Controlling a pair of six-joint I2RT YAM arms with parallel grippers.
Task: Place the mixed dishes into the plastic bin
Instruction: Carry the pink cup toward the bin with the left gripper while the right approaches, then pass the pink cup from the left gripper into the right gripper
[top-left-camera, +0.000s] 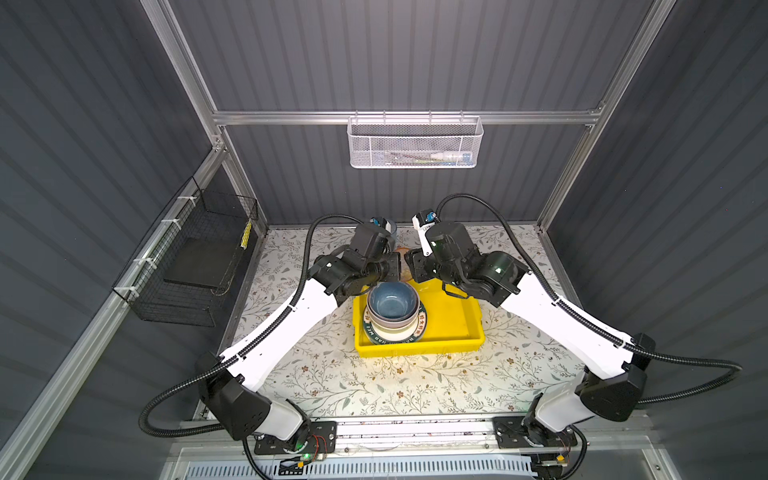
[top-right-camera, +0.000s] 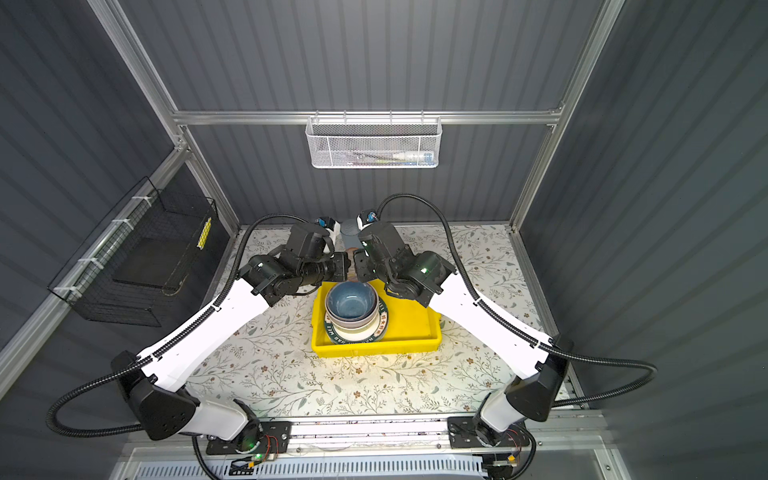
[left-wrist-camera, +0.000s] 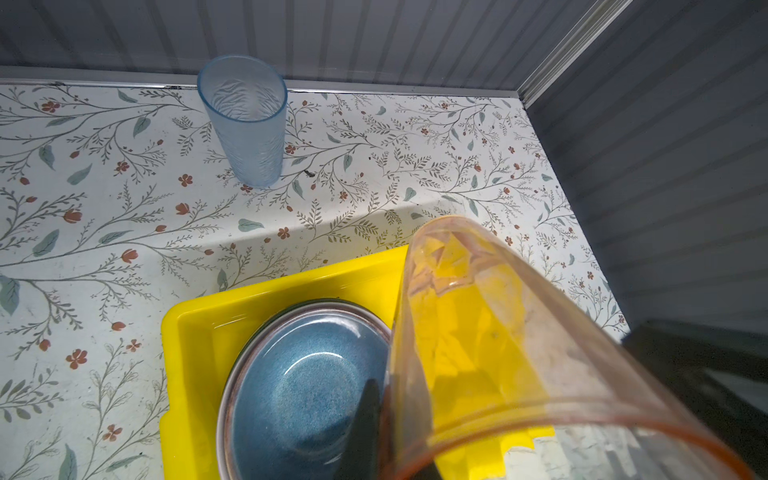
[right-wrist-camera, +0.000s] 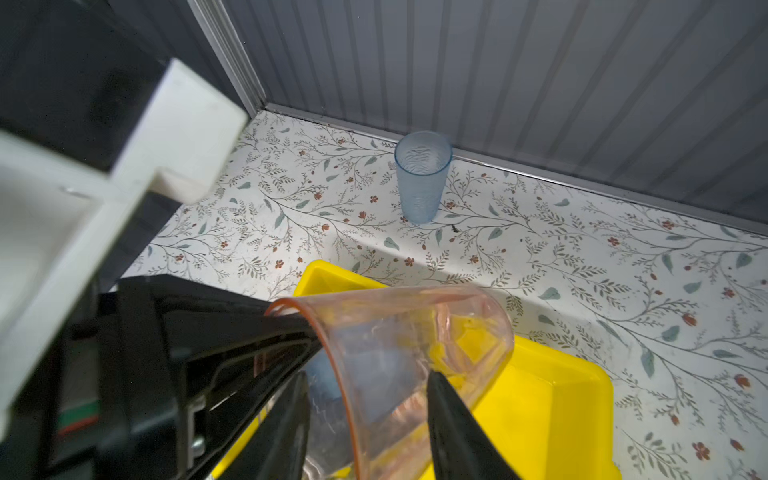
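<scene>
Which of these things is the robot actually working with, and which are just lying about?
For the job: pink tumbler, blue tumbler, blue bowl, green-rimmed plate, yellow bin.
Just lying about: white mesh basket, black wire basket.

Dark grey ribbed wall panels (top-left-camera: 395, 54) closed the booth at back and both sides, set in a silver aluminium frame (top-left-camera: 291, 117) whose crossbar carried a white mesh basket (top-left-camera: 415, 141) holding a few items too small to tell. A black wire basket (top-left-camera: 178, 309) hung on the side rail at the left of both top views, tied on with white zip ties, with a flat dark pad in it. The tabletop (top-left-camera: 374, 382) was white with a leaf and small red flower print, lit brightest near its middle, with an aluminium rail (top-left-camera: 415, 428) and a slotted strip (top-left-camera: 374, 471) along the near edge.
</scene>
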